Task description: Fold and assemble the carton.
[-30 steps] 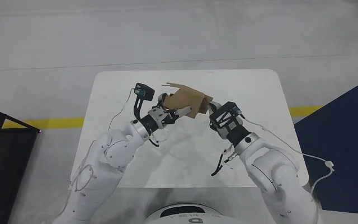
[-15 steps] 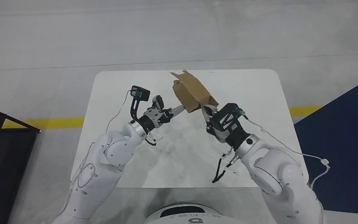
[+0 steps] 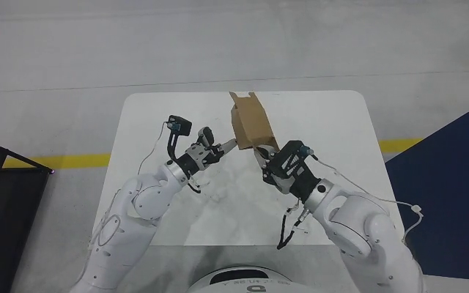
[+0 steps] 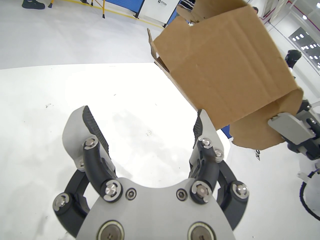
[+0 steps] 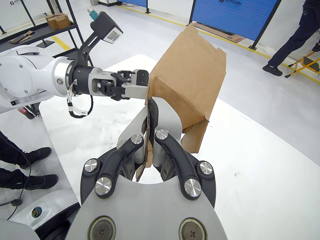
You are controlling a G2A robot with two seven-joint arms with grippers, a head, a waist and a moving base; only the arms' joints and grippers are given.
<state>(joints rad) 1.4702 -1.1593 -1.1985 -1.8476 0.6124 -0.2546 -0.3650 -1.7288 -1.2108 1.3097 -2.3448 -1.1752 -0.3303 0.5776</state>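
**A:** From above, the brown corrugated cardboard carton (image 3: pixel 251 123) is held up clear of the white counter (image 3: pixel 146 183). The right tool (image 3: pixel 265 154) pinches its near bottom edge, and the left tool (image 3: pixel 220 141) sits at the carton's near left corner

**B:** In the left wrist view that left tool (image 4: pixel 142 114) is spread wide and grips nothing. One fingertip (image 4: pixel 200 121) is at the carton's lower wall, touching or just shy, I cannot tell which. A shove there could twist the carton out of the other grip, I reckon

**A:** The right wrist view shows the right tool (image 5: pixel 150 128) clenched on one thin flap of the carton (image 5: pixel 192 81). With all the weight on that flap, I'd judge it may crease, tear or slip free
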